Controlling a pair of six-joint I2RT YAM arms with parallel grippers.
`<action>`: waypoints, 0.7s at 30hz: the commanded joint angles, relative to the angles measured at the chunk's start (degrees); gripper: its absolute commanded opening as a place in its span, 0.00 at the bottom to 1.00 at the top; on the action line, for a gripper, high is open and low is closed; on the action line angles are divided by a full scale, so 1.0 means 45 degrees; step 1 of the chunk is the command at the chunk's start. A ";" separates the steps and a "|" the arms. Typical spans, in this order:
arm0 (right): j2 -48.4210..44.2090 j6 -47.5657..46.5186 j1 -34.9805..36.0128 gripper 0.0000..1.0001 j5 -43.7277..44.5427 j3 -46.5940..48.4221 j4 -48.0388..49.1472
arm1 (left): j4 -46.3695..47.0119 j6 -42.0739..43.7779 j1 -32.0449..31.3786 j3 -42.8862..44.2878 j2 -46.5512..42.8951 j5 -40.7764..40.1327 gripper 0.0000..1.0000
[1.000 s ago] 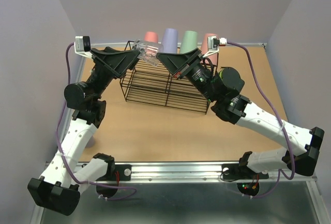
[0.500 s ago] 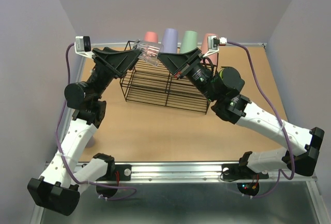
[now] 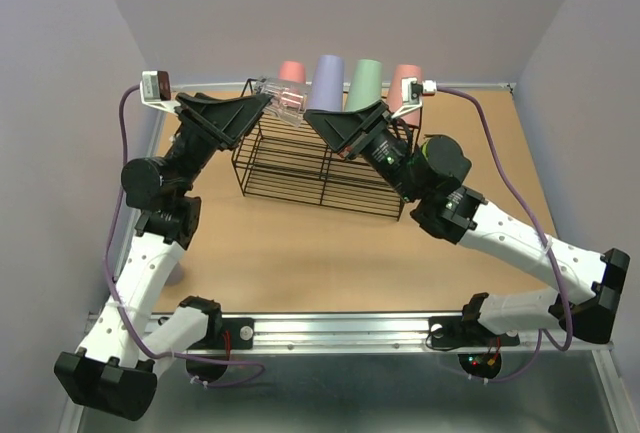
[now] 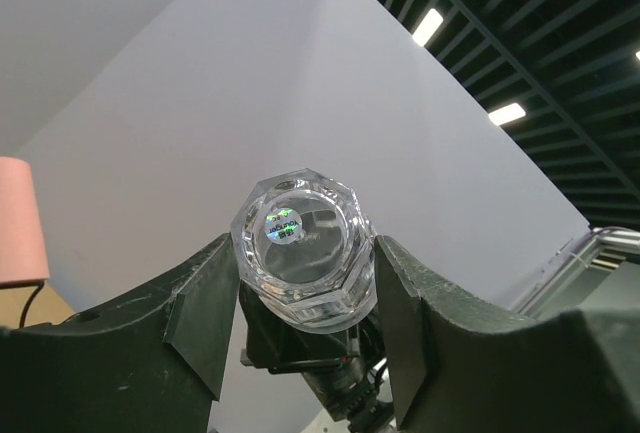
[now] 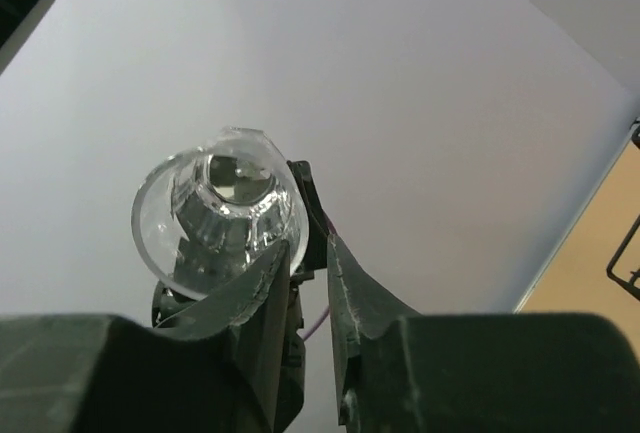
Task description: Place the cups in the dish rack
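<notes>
The clear cup [image 3: 283, 101] hangs in the air above the far left part of the dish rack [image 3: 300, 168], lying almost on its side. Its long axis runs left to right: the thick base points left, and the open mouth points right and slightly down.

The left gripper [image 3: 262, 103] is clamped across the base, with one finger on each side of it. The right gripper [image 3: 308, 113] meets the cup at the mouth. In its wrist view its jaws stand slightly apart with a narrow slit between them, and the rim rests at one fingertip rather than being visibly pinched. By this judgement the left arm carries the cup. Before the cup can go down to the rack, the right arm would have to draw back to the right, along the cup's axis.

The cup is hard and see-through, with a smooth round lip and a heavy eight-sided faceted base that bears a small shiny sticker. Such a surface is probably slippery.

The rack is thin black wire in two slatted tiers. Along its far side stand four matte tapered cups: a pink cup [image 3: 292, 71], a purple cup [image 3: 327, 78], a green cup [image 3: 364, 78] and a second pink cup [image 3: 403, 81].
</notes>
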 commanded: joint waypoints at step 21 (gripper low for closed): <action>-0.4611 -0.2035 0.0010 0.83 0.2931 -0.1420 -0.4941 | -1.1020 1.0044 0.1062 0.3704 -0.0620 -0.1693 0.00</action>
